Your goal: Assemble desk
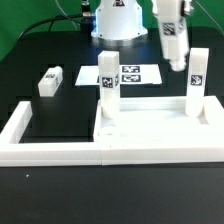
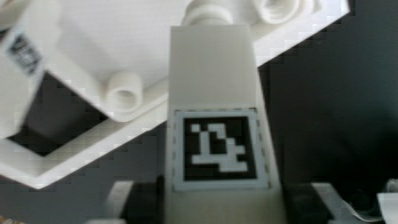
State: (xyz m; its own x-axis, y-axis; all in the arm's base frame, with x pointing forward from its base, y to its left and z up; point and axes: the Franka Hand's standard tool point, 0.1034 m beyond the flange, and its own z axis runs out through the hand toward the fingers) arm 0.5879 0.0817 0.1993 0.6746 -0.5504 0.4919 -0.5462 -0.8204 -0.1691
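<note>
The white desk top [image 1: 150,122] lies at the front, towards the exterior view's right, against the border wall. Two white legs stand upright on it, one at its left end [image 1: 108,85] and one at its right end [image 1: 196,82]. My gripper [image 1: 172,58] hangs above the top between them, shut on a third tagged leg [image 1: 169,35] held upright in the air. In the wrist view this leg [image 2: 217,110] runs out from between my fingers [image 2: 125,196], its far end near a round socket [image 2: 125,96]. A fourth leg [image 1: 48,80] lies loose at the left.
The low white U-shaped border wall [image 1: 22,125] runs along the left and front. The marker board [image 1: 130,73] lies flat at the back centre, behind the left standing leg. The robot base [image 1: 120,20] stands at the back.
</note>
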